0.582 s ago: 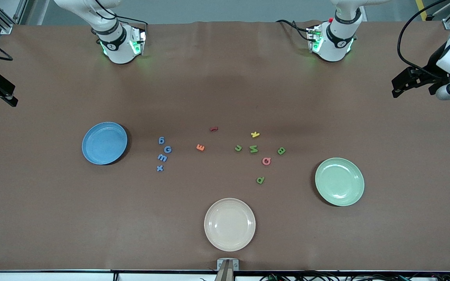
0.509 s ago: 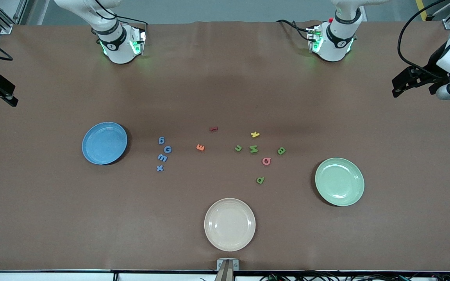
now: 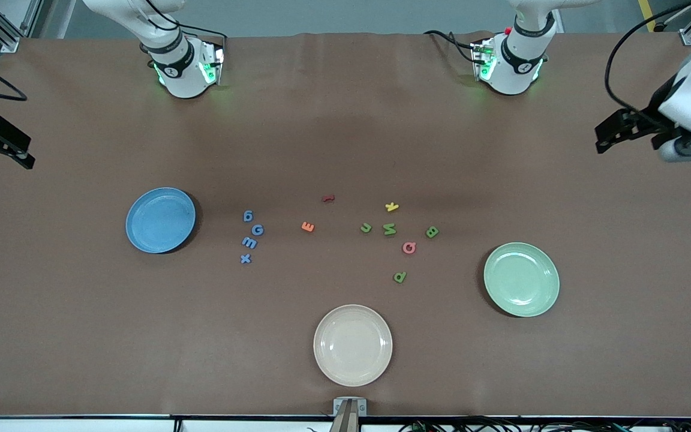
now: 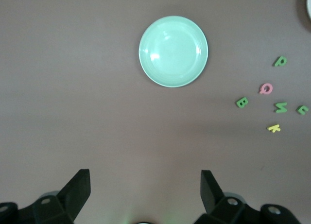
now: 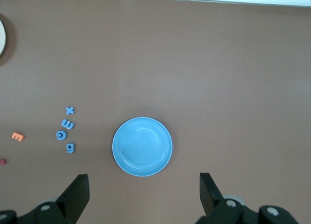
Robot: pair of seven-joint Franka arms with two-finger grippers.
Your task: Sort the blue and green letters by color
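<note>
On the surface (image 3: 345, 138), blue letters (image 3: 250, 237) and green letters (image 3: 388, 228) lie apart.
Left gripper (image 4: 145, 185) and right gripper (image 5: 144, 186) hover wide, holding nothing.

- Front cam sits high, facing both robot bases, whole bench (image 3: 345, 120) in shot.
- Left wrist cam looks straight down from well up, sharing the green plate (image 4: 173, 51) with front.
- Right wrist cam does the same, sharing the blue plate (image 5: 142, 146).
</note>
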